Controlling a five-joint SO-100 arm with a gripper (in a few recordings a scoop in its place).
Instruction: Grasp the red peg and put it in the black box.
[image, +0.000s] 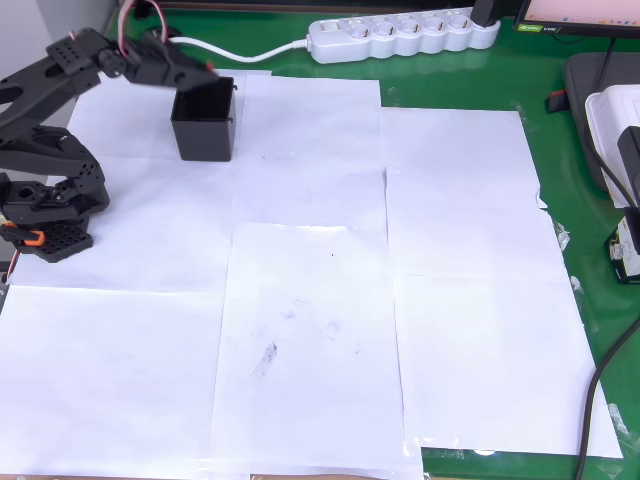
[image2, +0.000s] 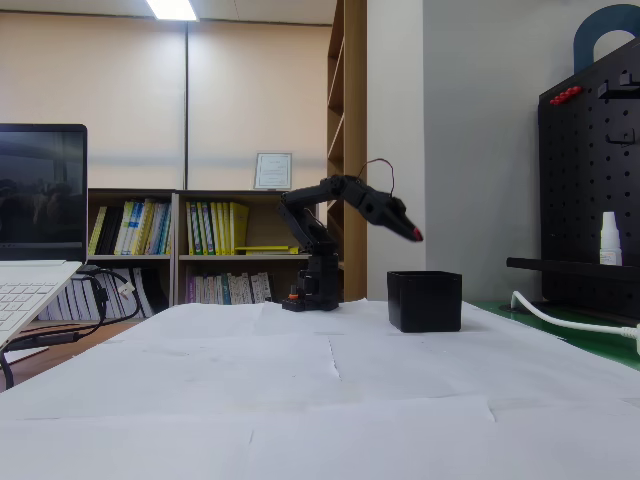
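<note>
The black box (image: 205, 128) stands open-topped on the white paper at the back left of the overhead view, and right of centre as the box (image2: 425, 300) in the fixed view. My black gripper (image: 212, 74) reaches out from the arm base on the left and hovers over the box's far rim. In the fixed view the gripper (image2: 412, 232) points down and to the right, a short way above the box. The tiny red peg (image2: 417, 236) shows at the fingertips, and the gripper is shut on it.
White paper sheets (image: 310, 300) cover a green mat (image: 590, 330). A white power strip (image: 405, 35) and its cable lie along the back edge. Dark devices and cables sit at the right edge (image: 610, 120). A laptop (image2: 30, 290) stands left in the fixed view, a black pegboard (image2: 590, 190) right.
</note>
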